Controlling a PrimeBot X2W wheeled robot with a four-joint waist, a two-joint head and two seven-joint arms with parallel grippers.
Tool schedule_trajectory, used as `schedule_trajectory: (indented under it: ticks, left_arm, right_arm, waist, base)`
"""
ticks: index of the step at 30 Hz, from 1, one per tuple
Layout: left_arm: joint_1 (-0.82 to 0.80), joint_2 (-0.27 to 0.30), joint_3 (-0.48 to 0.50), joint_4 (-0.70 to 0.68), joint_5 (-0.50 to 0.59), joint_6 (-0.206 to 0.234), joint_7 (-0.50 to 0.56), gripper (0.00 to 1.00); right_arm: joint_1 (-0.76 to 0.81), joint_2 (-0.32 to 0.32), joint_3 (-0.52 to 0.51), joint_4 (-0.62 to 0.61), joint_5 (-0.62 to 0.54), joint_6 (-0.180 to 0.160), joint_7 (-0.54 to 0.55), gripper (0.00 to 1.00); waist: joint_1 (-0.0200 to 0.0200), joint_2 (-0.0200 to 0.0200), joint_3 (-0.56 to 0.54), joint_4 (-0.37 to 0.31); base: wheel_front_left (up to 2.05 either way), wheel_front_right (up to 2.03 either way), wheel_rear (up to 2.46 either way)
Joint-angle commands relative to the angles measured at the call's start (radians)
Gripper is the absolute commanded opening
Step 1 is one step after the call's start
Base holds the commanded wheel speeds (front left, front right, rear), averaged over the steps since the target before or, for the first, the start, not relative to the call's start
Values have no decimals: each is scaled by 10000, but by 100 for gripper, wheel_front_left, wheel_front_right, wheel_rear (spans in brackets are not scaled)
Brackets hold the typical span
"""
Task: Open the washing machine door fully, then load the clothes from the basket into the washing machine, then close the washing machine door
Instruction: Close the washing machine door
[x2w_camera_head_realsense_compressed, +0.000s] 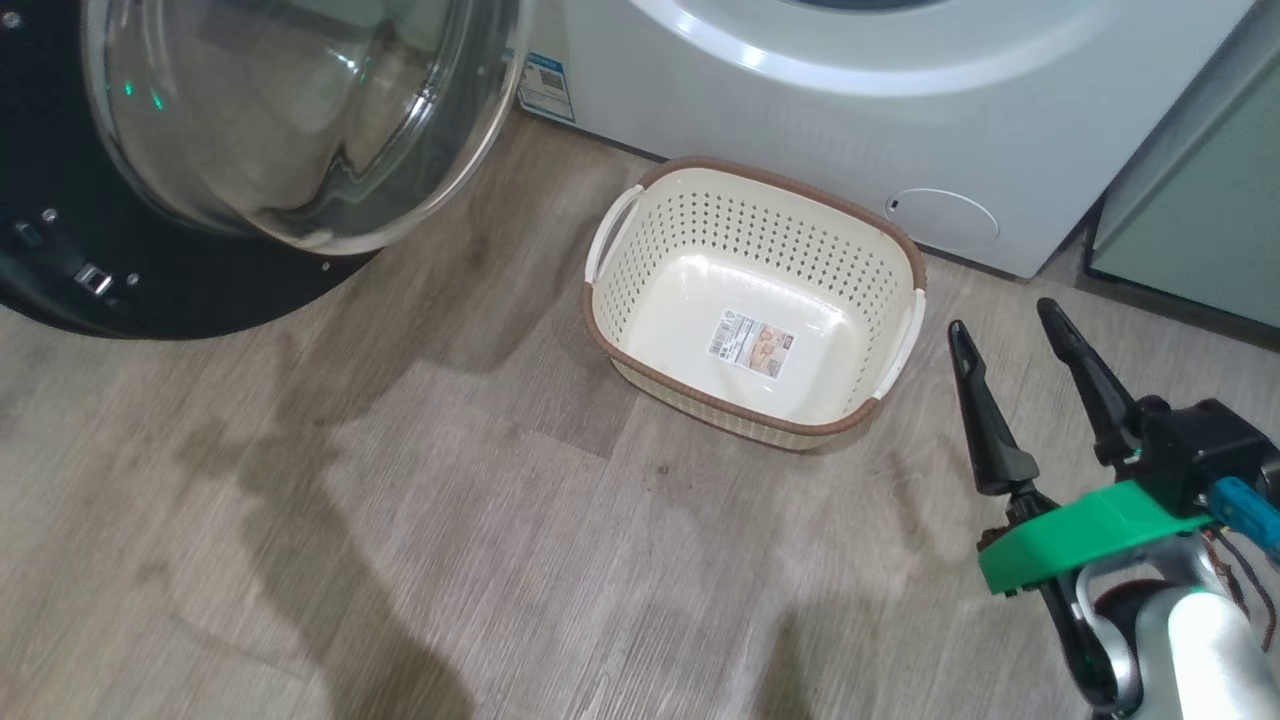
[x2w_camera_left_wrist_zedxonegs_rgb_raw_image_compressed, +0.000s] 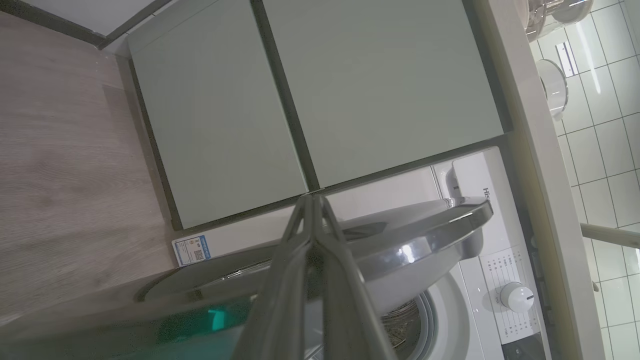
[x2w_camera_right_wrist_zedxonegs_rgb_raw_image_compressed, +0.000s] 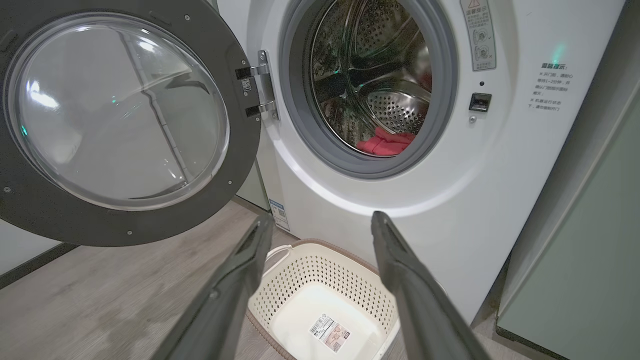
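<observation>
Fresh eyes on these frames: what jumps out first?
The big round washing machine door hangs wide open at the left, hinged beside the steel drum. Red clothes lie low in that drum, while the cream basket on the floor in front has just a label inside. The right end effector is open, just right of the basket in the head view.

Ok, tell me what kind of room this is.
Probably a home kitchen or laundry nook: a washer sits under a counter beside green cabinets, with a tiled wall above.
</observation>
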Motion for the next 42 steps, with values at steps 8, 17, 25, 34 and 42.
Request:
schedule_trajectory:
  ticks: [8, 17, 25, 34, 42]
  left_arm:
    - [-96, 606, 256, -368, -239, -94, 265, 0]
    - [475, 461, 38, -1110, -709, -96, 1679, 0]
    - [1362, 294, 112, -2330, -1389, -97, 3021, 0]
    - [2465, -42, 143, -4026, -2038, -97, 4286, 0]
    - [3256, -361, 67, -5305, -2434, -97, 5024, 0]
  right_arm:
    - [-368, -64, 163, -379, -46, 0, -32, 100]
    - [-385, -64, 129, -307, -32, 0, -72, 100]
    - [-424, -64, 136, -217, 79, 0, -227, 100]
    - [-447, -64, 132, -51, 249, 0, -475, 100]
    - [-489, -64, 150, 122, 419, 0, -716, 100]
  waist:
    - [-1, 0, 117, -105]
    - [-1, 0, 83, -45]
    - [-1, 0, 28, -204]
    - [-1, 0, -60, -667]
    - [-1, 0, -79, -1256]
  base:
    - [0, 0, 0]
    - [0, 0, 0]
    - [0, 0, 0]
    - [0, 0, 0]
    - [0, 0, 0]
